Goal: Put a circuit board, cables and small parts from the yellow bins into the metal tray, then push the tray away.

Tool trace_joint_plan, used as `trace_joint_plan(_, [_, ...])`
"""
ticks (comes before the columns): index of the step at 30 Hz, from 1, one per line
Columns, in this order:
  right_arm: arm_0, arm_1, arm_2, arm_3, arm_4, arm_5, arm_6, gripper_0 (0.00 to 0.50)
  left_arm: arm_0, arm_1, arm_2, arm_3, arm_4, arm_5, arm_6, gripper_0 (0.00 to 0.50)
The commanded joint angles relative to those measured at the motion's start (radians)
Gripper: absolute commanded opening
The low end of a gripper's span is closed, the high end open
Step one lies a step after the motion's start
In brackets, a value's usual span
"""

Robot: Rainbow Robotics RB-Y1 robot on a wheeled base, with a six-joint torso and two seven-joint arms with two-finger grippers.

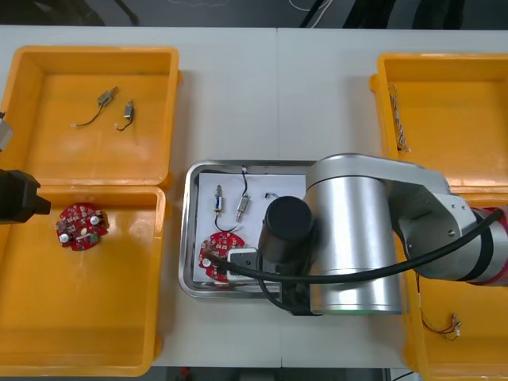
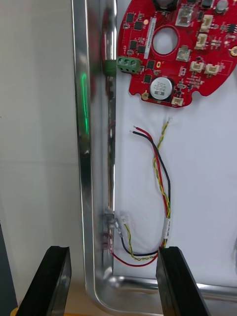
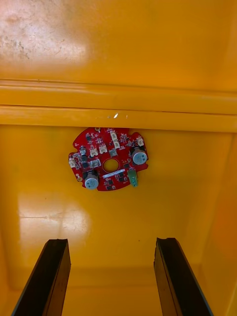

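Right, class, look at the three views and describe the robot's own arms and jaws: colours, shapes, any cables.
The right arm is a fat silver-grey cylinder with rounded joints, ending in a black cylindrical wrist; a black cable loops along it. The left arm shows a boxy black end. Each arm's jaws are two flat, matte black bars with squared tips.

The surface (image 1: 230,95) is viewed steeply from overhead. The metal tray (image 2: 83,148) is seen close from the right wrist, a yellow bin (image 3: 118,222) from the left wrist; both are shared with the front view.
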Motion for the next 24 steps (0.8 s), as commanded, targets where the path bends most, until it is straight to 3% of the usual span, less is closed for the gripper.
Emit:
trace_joint_plan(1, [-0.028,0.055,0.042,0.051,0.014,-0.022,0.05,0.5,0.019,0.04,0.024,-0.031,-0.01,0.006,-0.065,0.5])
trace_joint_plan(10, [0.005,0.105,0.044,0.141,0.004,-0.05,0.05,0.5,0.019,0.04,0.024,-0.031,-0.01,0.006,-0.065,0.5])
trace_joint_plan(18, [0.048,0.108,0.079,0.144,0.041,-0.08,0.046,0.5,0.019,0.04,0.024,-0.031,-0.01,0.006,-0.065,0.5])
trace_joint_plan(24, [0.059,0.119,0.136,0.144,0.111,-0.102,0.037,0.5,0.019,0.04,0.024,-0.031,-0.01,0.006,-0.065,0.5])
